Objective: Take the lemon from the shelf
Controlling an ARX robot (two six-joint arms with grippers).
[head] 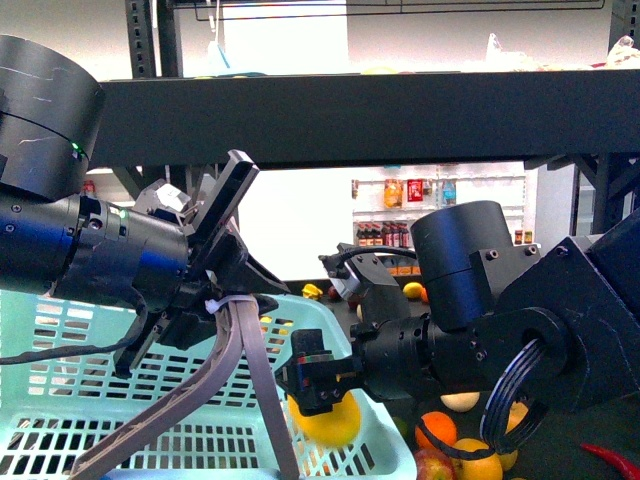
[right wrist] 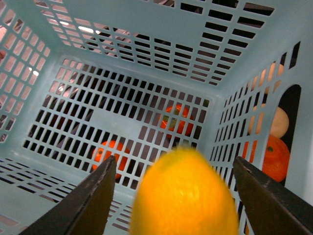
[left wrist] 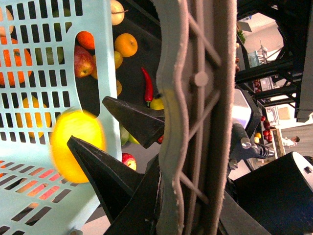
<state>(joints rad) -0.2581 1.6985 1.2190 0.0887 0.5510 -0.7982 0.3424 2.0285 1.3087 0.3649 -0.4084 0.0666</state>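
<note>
The lemon (right wrist: 183, 193), bright yellow and blurred, hangs between the open jaws of my right gripper (right wrist: 174, 162) without touching either one, over the inside of the pale green basket (right wrist: 122, 73). In the front view the lemon (head: 325, 420) sits just under my right gripper (head: 315, 382) by the basket's (head: 100, 340) right wall. It also shows blurred in the left wrist view (left wrist: 76, 144). My left gripper (head: 215, 290) is open and empty by the grey basket handle (head: 240, 345), which also shows in the left wrist view (left wrist: 195, 98). A black shelf tier (head: 380, 115) spans above both arms.
Oranges (head: 437, 428), apples and a red chili (head: 612, 461) lie on the lower black tier right of the basket. Oranges (right wrist: 276, 156) show through the basket wall. White-lit grocery shelves (head: 440, 215) stand far behind.
</note>
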